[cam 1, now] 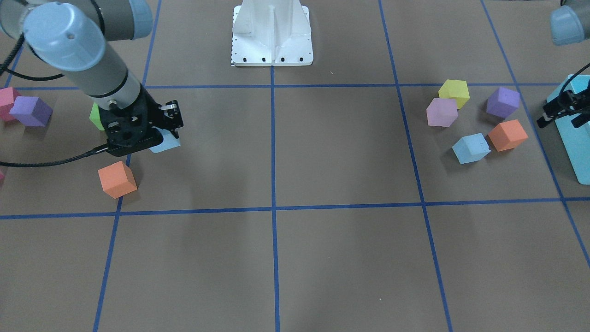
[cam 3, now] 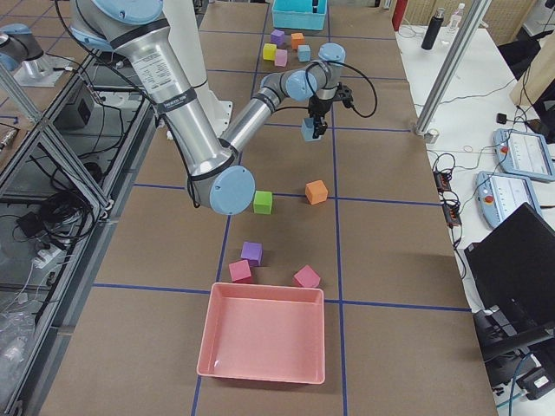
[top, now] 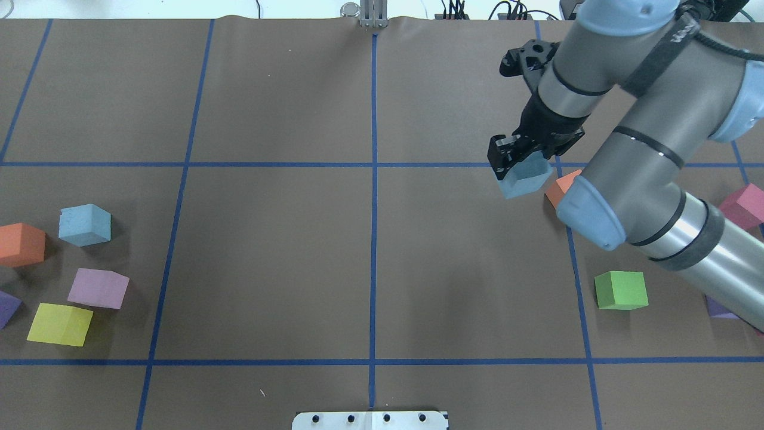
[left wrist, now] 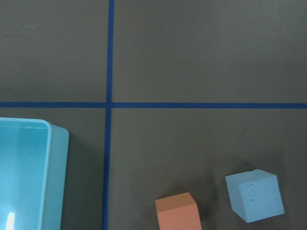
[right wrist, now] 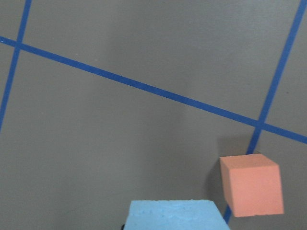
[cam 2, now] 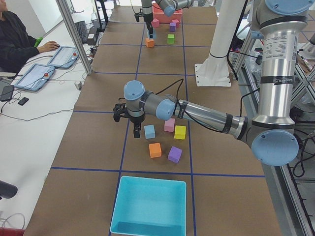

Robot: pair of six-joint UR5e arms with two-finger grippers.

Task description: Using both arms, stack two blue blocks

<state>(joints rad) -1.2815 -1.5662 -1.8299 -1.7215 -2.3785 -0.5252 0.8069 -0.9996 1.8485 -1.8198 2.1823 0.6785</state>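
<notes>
My right gripper (top: 518, 162) is shut on a pale blue block (top: 525, 178) on the right side of the table. The block also shows in the front view (cam 1: 167, 144) and at the bottom of the right wrist view (right wrist: 175, 214). It is held clear of the table. The second blue block (top: 85, 224) rests on the table at the left among other cubes, and shows in the left wrist view (left wrist: 254, 195). My left gripper (cam 1: 544, 121) hovers near it, by the turquoise box, and it is open.
An orange cube (top: 561, 188) lies just right of the held block and a green cube (top: 621, 290) lies nearer the base. Orange (top: 21, 243), lilac (top: 98, 288) and yellow (top: 59, 323) cubes surround the left blue block. The turquoise box (cam 2: 150, 206) and a pink tray (cam 3: 263, 334) stand at the table's ends.
</notes>
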